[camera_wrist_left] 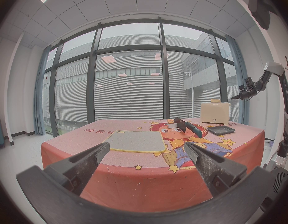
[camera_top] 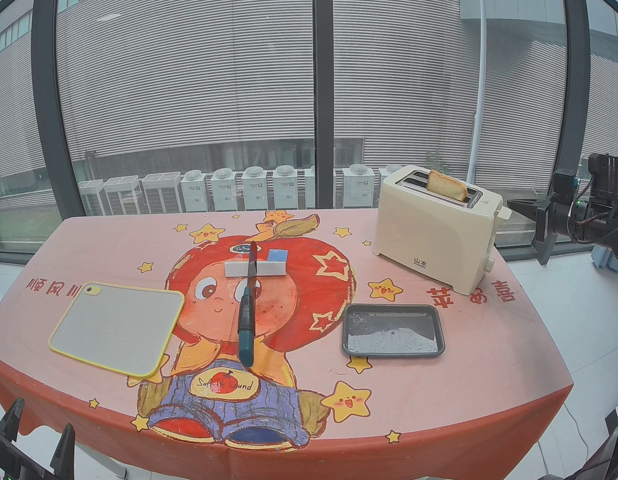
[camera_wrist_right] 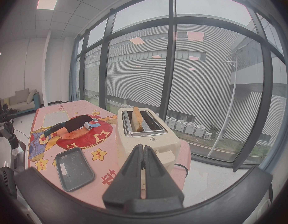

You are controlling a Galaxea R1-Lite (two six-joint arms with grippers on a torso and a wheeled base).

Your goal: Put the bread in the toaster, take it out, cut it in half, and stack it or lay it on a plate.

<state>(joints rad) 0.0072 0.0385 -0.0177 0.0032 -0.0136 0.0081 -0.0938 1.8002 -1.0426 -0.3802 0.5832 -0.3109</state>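
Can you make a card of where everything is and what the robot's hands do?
bread: brown toast slice in a slot of the cream toaster
knife: teal-handled knife, blade on a white rest
board: grey cutting board with yellow rim, left on the table
tray: dark grey tray, in front of the toaster
left gripper: open, off the table's near edge
right gripper: shut, right of the toaster
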